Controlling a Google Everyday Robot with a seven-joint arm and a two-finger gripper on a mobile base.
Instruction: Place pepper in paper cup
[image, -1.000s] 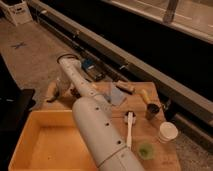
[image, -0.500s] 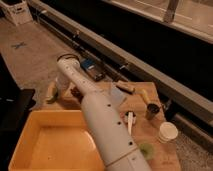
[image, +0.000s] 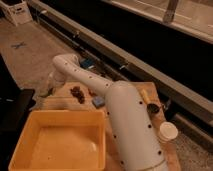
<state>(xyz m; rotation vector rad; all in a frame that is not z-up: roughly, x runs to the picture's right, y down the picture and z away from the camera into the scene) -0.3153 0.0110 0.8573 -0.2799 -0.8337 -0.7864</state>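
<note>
Gripper (image: 49, 88) well above the far-left corner of the table, below the bent wrist; fingers closed together. Whether anything sits between them: cannot tell, that spot is too murky. Pepper not made out anywhere in view.

Arm (image: 131, 131): smooth white tubular shell, matte, with rows of small dark holes. The thick segment stands up from the bottom edge, narrows to a rounded elbow, then bends down left to the gripper.

On the table near the gripper: dark brown lumpy cluster (image: 76, 92), and just right of it a small blue block (image: 98, 101). Yellow bin (image: 65, 114), rectangular with rounded corners, glossy plastic, fills the near-left part.

Right of the arm: yellow piece (image: 145, 95) just beside a dark shiny metal cup (image: 153, 107). Paper cup (image: 167, 131), short, white, round, pale rim, upright near the front-right edge, apart from the metal cup.

Table (image: 62, 103): light wood top, flat.

Floor (image: 30, 60): grey, speckled, with a blue cross mark (image: 19, 45). White box (image: 16, 12) at far upper left. A pale rail (image: 100, 47) runs diagonally along a long dark wall behind.
</note>
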